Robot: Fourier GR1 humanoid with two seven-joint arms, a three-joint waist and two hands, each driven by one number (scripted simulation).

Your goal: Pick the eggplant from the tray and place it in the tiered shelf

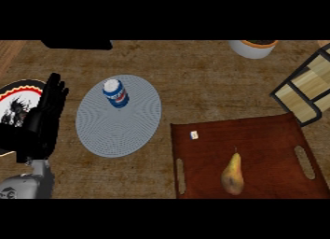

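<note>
Dark red-brown rectangular wooden tray (264,140) with slot handles sits at 4 o'clock on the brown bench (195,65). On it, near the front edge: a yellow-brown, pear-shaped fruit (232,175), thin stem pointing to 12 o'clock; not purple like an eggplant. Black-framed, light wood tiered shelf (312,84) at 2 o'clock. Left hand (40,119) at 9 o'clock, fingers straight, holding nothing, over a patterned plate (6,100).

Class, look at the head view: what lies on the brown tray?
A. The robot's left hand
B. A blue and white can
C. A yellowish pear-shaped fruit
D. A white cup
C: the yellowish pear-shaped fruit lies on the brown tray; the can stands on the grey round mat instead.
</note>
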